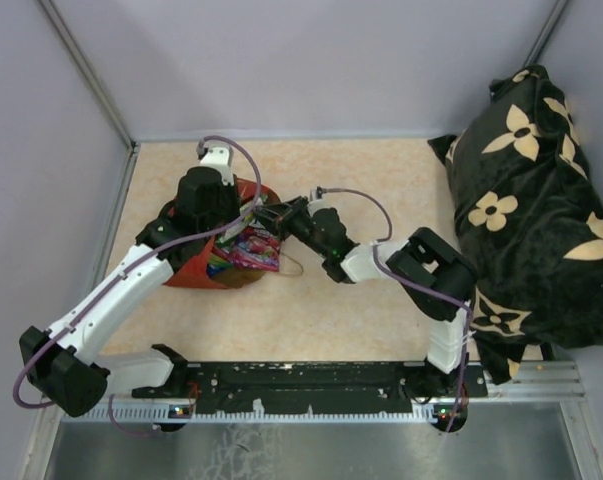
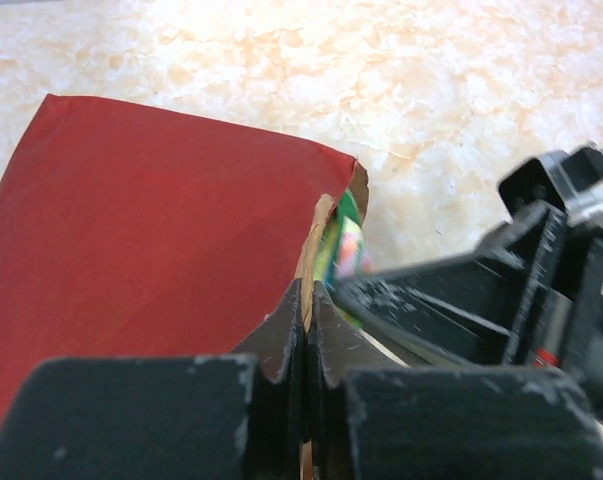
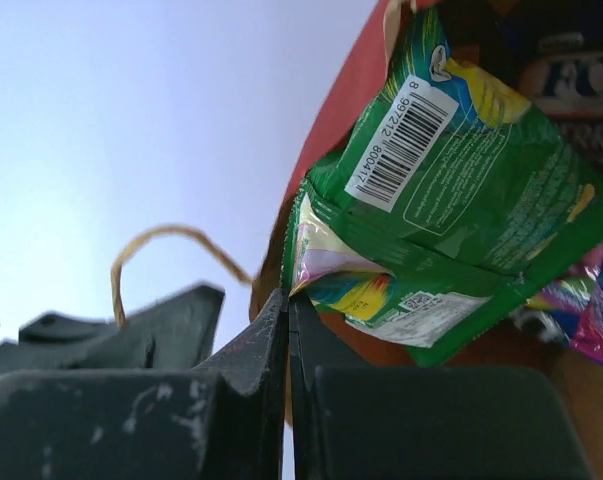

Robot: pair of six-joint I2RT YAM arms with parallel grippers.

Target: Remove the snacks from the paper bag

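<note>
Right wrist, right hand (image 3: 287, 303) pinching green packet (image 3: 471, 190) corner, left hand (image 2: 308, 297) pinching paper bag (image 2: 141, 230) rim

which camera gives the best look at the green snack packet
Right wrist: the green packet sits large in frame, barcode and print clear, one corner pinched in the fingers. Left wrist shows only a green sliver at the paper bag's mouth. Top external shows just a small colourful cluster of packets.

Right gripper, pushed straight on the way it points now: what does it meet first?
The green glossy snack packet: its corner sits at the tips of the shut right gripper, in the mouth of the red paper bag. Whether that corner is already pinched, I cannot tell.
</note>
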